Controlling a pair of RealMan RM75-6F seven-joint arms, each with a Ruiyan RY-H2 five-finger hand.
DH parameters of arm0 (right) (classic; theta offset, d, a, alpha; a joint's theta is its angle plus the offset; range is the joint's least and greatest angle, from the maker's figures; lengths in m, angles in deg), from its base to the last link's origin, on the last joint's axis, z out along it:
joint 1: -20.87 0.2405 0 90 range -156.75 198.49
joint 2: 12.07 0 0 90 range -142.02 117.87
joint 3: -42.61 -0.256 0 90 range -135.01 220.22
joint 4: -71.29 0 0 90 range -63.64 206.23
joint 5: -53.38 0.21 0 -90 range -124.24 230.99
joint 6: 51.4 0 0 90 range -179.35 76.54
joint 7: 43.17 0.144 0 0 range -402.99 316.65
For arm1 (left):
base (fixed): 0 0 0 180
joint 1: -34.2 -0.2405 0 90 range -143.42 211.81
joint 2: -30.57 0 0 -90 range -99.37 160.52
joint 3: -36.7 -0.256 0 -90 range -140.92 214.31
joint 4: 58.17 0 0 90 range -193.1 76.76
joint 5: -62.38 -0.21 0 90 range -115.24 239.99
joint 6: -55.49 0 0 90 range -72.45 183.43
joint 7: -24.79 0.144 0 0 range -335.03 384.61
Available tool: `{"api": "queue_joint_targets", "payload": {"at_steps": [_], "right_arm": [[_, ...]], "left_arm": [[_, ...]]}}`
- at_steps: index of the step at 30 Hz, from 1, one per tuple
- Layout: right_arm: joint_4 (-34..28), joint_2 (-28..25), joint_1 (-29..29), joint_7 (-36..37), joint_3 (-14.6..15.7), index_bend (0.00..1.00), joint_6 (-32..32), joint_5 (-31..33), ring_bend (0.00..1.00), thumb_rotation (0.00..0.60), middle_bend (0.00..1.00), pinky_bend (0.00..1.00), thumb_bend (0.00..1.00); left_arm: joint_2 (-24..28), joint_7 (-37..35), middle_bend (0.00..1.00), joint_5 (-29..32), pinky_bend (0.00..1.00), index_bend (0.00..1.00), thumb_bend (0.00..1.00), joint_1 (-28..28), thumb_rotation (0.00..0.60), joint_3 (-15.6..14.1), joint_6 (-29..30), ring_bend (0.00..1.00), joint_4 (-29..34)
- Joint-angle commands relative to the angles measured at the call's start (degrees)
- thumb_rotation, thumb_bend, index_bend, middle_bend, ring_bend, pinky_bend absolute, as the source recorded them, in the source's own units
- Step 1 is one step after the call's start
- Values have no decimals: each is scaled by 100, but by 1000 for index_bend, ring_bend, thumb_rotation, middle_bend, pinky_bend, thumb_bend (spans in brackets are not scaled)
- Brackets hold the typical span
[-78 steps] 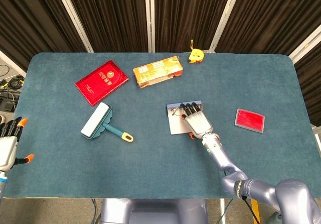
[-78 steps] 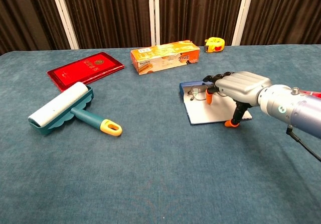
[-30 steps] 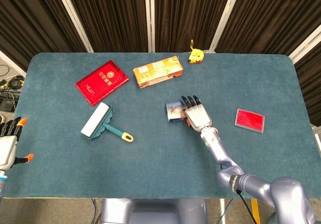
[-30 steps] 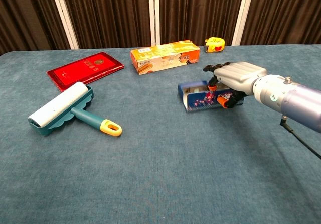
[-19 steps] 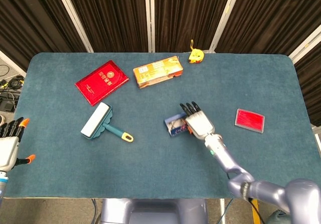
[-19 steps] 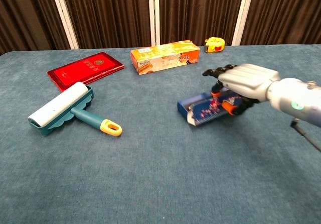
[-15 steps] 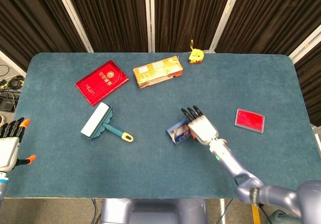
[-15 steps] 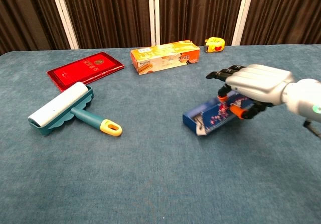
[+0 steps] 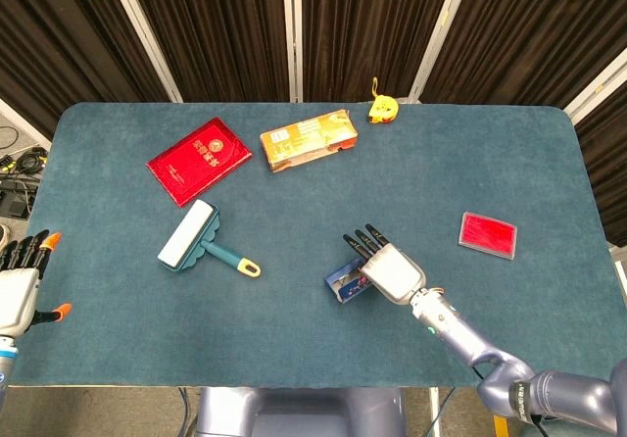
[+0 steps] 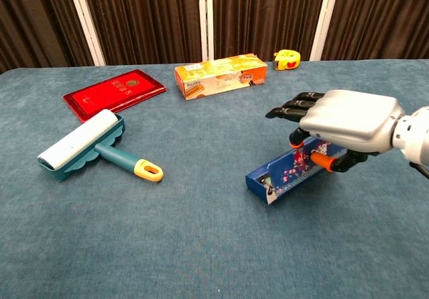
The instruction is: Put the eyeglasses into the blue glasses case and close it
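Since a few seconds back the blue glasses case (image 10: 289, 173) has gone from lying open flat further back on the table (image 9: 118, 290) to nearly folded shut, and it has slid toward you, near end now on the cloth and far end under your right hand (image 10: 345, 126). You've got that hand palm-down over it, fingers stretched forward, thumb tucked under against the lid; looks like a press-and-drag hold, so the case skates instead of closing. Eyeglasses: partly visible now, inside the case at its near end. Lid seam looks slightly open at the near end. Left hand (image 9: 18, 282) is parked at the table's left edge, fingers apart, holding nothing. Lint roller (image 10: 84, 146) is well clear.
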State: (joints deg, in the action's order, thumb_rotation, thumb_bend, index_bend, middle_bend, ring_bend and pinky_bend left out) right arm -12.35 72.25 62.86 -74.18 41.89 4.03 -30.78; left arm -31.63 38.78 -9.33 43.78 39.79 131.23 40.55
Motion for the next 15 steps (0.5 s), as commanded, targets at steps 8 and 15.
{"api": "queue_joint_targets", "payload": {"at_steps": [8, 15], "right_arm": [[62, 187, 106, -344, -157, 672, -209, 259, 0, 600, 0, 0, 520], [160, 291, 122, -489, -166, 662, -231, 312, 0, 600, 0, 0, 521]], "left_arm": [[3, 5, 0, 38, 0, 0, 0, 14, 600, 8, -34, 0, -10], [-3, 31, 0, 69, 0, 0, 0, 24, 600, 8, -58, 0, -11]]}}
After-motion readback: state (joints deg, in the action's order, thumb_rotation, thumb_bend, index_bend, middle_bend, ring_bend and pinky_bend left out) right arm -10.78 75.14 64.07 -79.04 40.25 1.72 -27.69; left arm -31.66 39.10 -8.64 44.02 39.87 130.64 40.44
